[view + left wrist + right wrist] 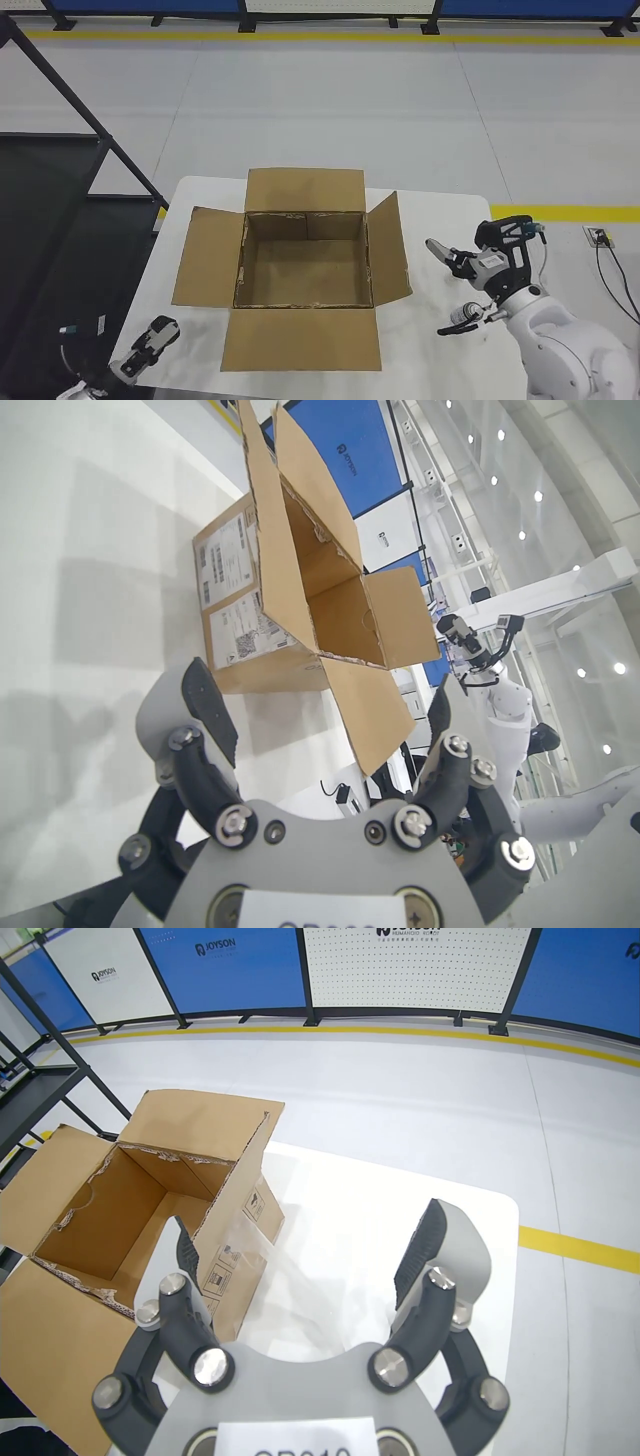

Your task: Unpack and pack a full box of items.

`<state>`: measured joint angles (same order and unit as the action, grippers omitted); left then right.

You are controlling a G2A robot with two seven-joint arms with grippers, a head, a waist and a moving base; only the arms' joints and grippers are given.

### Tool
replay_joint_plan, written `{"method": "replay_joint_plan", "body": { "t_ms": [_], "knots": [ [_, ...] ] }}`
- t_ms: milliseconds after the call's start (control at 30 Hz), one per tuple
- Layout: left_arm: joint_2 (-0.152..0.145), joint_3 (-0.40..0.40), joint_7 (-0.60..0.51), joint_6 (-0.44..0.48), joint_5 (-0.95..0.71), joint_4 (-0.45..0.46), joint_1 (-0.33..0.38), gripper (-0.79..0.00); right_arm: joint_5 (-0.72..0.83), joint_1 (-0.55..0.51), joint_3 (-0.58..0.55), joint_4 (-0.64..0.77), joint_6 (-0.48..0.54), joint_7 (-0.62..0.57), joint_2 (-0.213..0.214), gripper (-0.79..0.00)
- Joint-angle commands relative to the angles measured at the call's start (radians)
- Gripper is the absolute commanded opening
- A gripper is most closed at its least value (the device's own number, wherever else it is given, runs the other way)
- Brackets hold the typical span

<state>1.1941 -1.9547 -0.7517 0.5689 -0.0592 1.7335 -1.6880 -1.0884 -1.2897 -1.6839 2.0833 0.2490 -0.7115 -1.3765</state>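
Open box (pixel 303 340) centred on bench (pixel 440 215), seemingly empty. The right gripper (pixel 305 1215) sits beside its right flap (pixel 390 250), nearer than the left gripper (pixel 320 680) at the bench's near corner. Both jaws apart, holding nothing.

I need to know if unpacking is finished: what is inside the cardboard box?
The cardboard box stands open, flaps spread. From above its floor is bare cardboard, no items on it. The inner face of the wall nearest the robot is hidden.

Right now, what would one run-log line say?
box: open, empty, on table | left pincer: open, holding nothing | right pincer: open, holding nothing
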Motion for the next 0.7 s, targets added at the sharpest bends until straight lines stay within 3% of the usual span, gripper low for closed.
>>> {"method": "replay_joint_plan", "body": {
  "t_ms": [0,167,367,667],
  "knots": [
    [0.004,0.048,0.078,-0.036,0.05,-0.017,0.039,0.0,0.003,-0.008,-0.004,-0.002,0.001,0.007,0.003,0.0],
    [0.01,0.138,0.187,-0.068,0.17,-0.069,0.11,0.0,0.019,-0.056,-0.026,0.014,-0.001,0.036,0.009,0.0],
    [0.018,0.208,0.292,-0.108,0.192,-0.12,0.166,0.0,0.04,-0.124,-0.057,0.036,0.0,0.079,0.016,0.0],
    [0.022,0.243,0.382,-0.161,0.175,-0.139,0.223,0.0,0.055,-0.157,-0.067,0.035,0.005,0.104,0.026,0.0]
  ]
}}
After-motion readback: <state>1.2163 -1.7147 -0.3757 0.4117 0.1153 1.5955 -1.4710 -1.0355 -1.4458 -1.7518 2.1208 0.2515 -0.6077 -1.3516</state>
